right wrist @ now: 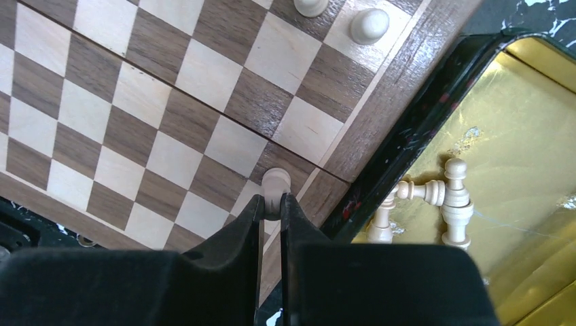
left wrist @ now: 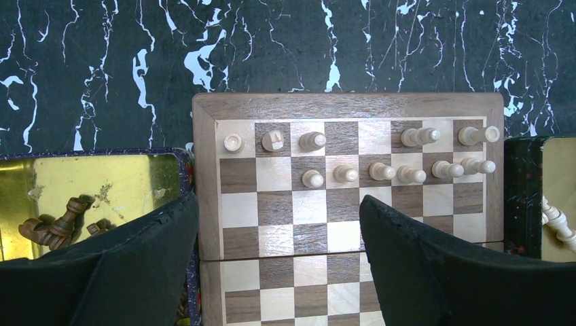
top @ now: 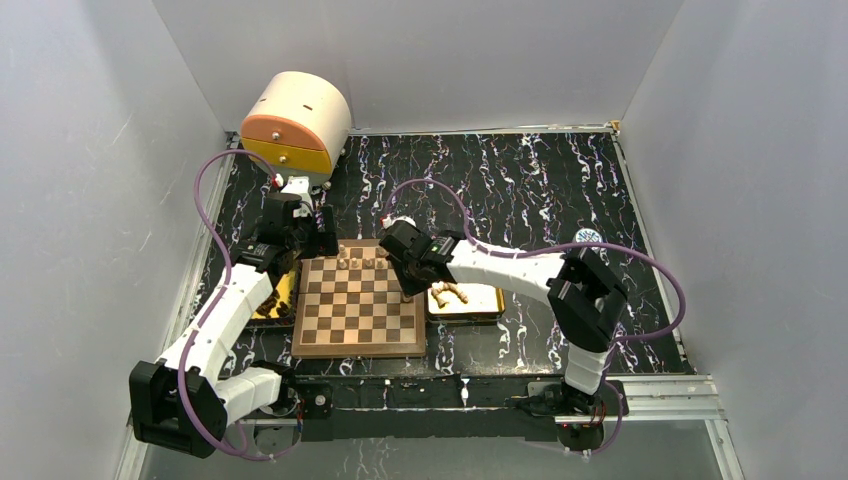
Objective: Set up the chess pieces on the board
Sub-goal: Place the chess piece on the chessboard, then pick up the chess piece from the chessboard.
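Black marbled bench [top: 560, 190] carries the board [top: 360, 310], with light chess pieces [left wrist: 380, 171] on its far two rows. Our right end effector [right wrist: 272, 202] pinches a pawn [right wrist: 275, 182] by the head at the board's right edge; left end effector [left wrist: 277, 200] gapes wide, empty. We'd judge them light, stiff and slick, so grip under the head.

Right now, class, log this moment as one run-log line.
left jaws: open, empty | right jaws: shut on light pawn | position: over chessboard right edge | standing: light pieces, far two rows
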